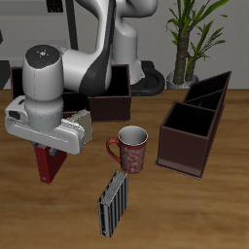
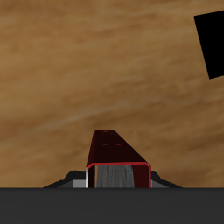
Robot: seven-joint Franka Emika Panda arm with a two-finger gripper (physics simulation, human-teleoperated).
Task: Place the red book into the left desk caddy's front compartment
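Observation:
My gripper is shut on the red book and holds it upright by its top edge, near the table's front part. In the wrist view the red book sits between my fingertips, its white page edges facing the camera; the gripper straddles it. The left desk caddy is a dark maroon-brown open box with dividers, set slantwise across the table from my gripper, beyond the mug. I cannot tell whether the book's lower edge touches the table.
A red patterned mug stands between the gripper and the left caddy. A dark striped book stands near the front edge. A second dark caddy sits broadside by the robot base. A black shape shows in the wrist view.

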